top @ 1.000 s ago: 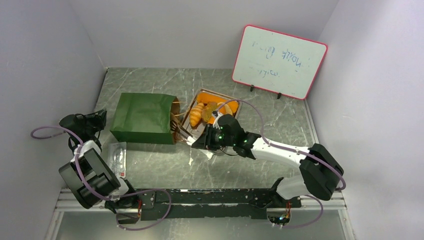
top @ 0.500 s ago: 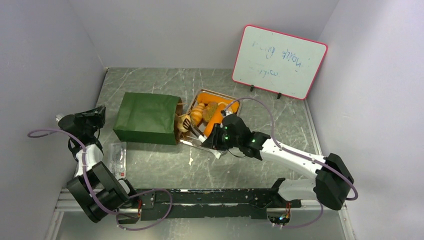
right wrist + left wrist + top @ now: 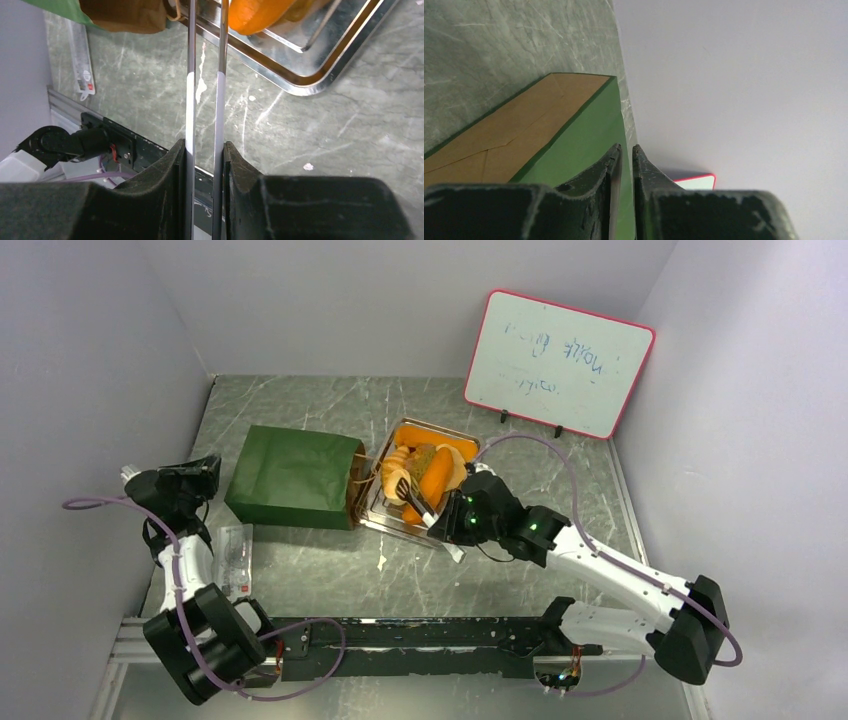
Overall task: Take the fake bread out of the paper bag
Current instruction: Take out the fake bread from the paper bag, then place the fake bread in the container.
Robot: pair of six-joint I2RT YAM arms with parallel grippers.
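- Two arms work over a marbled grey-green table; the right gripper is clamped on thin metal tongs, squeezing their two polished strips close together; the left gripper is closed on nothing, just off the folded bottom of the paper bag
- Paper bag lies on its side, matte dark green outside, brown kraft inside, its mouth and twisted handles facing the tray just beside it
- Fake bread sits heaped in that shiny, raised-rim metal tray; the pieces are smooth, rounded, orange and tan; the tong tips reach in among them, but whether they pinch a piece cannot be told
- Likely risks: the slim, slick tongs could twist or slide between the padded fingers; a rounded piece let go on the heap might roll over the low rim; the tongs could snag a handle and drag the light, unheld bag
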